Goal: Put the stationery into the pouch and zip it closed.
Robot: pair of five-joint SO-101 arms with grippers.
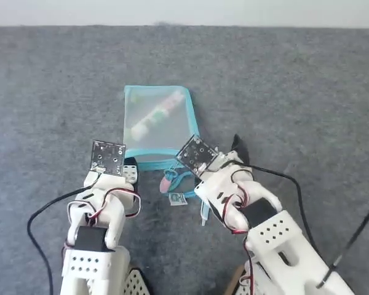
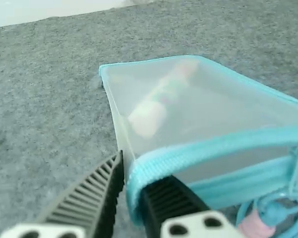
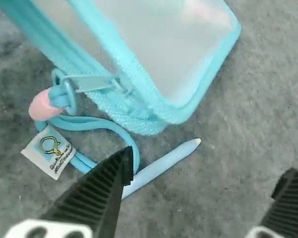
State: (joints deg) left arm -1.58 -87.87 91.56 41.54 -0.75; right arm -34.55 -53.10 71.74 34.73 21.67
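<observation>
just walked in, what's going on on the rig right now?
The left gripper is clamped on the zipper edge at a near corner of the pouch. The right gripper is open above a light blue pen that lies on the grey mat beside the pouch, close to the zipper pull and strap. Some stationery is already inside, but that pen is not yet in.

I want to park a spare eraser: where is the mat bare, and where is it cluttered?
Bare mat lies left of the pouch, right of it, and beyond its far edge. It is crowded at the pouch's near edge: the left gripper pinches the zip corner, and the right gripper hangs open over the pen, strap and tag.
</observation>
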